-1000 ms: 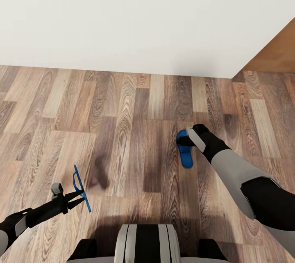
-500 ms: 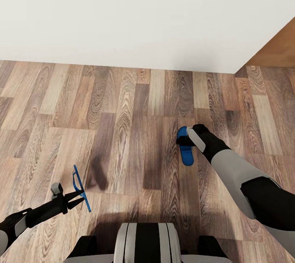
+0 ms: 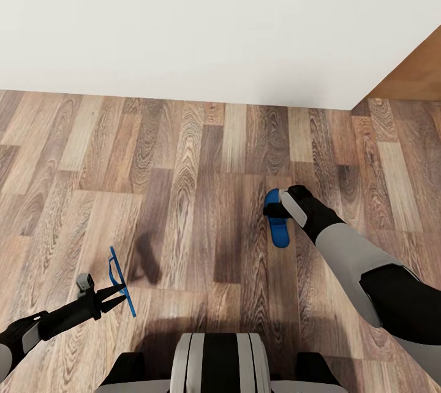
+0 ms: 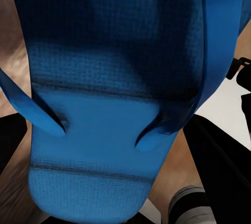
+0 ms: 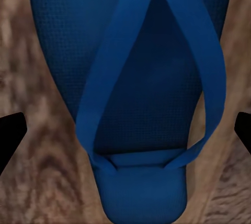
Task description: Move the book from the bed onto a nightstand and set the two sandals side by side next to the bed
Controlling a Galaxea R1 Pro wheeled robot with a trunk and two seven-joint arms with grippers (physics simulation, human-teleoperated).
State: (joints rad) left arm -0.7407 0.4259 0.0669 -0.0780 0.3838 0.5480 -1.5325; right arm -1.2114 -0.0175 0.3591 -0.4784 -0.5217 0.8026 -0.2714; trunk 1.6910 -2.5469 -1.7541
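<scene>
Left pincer (image 3: 116, 293) pinching one sandal (image 3: 120, 281) edge-on above floor (image 3: 184, 197); right pincer (image 3: 274, 210) spread over other sandal (image 3: 277, 230) lying flat.

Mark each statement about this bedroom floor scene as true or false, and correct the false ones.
1. The left tool holds a flat bright blue sandal on its edge. True.
2. The other bright blue sandal lies on a grey carpet. False: it lies sole-down on the wood-plank floor.
3. The right tool is at that sandal's far end, near the white wall. True.
4. The two sandals touch each other. False: a stretch of floor separates them.
5. The sandal on the floor has closed laces. False: the right wrist view shows a V-shaped strap.
</scene>
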